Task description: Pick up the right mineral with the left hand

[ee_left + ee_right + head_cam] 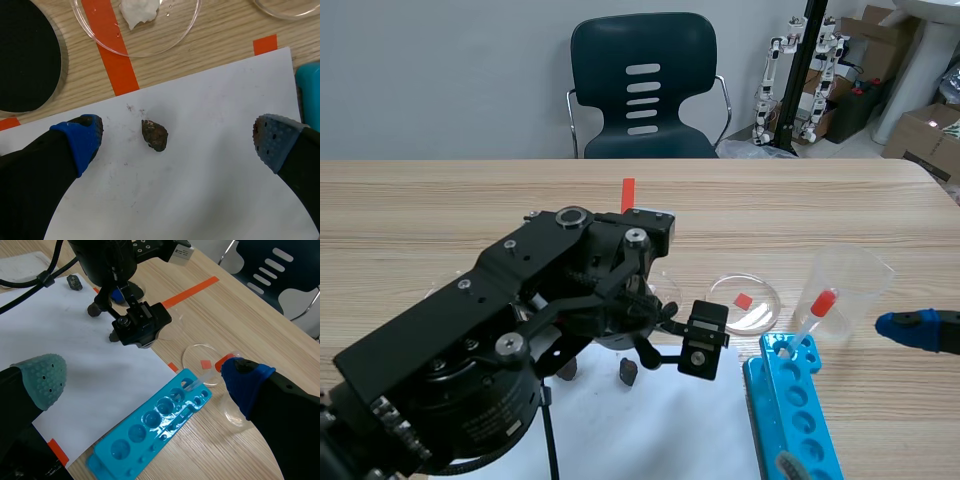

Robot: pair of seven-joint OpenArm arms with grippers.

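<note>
One dark lump, the right mineral point(628, 372), lies on matte white paper point(670, 430) beneath the left arm point(470, 340) in the scene view. Left wrist view: the left gripper point(178, 139) stands spread astride this rough, knobbly brown stone, off-centre; centring before closing gently seems wise. Right wrist view: the right gripper point(145, 380) gapes, a glossy blue rack point(150, 425) ahead
</note>
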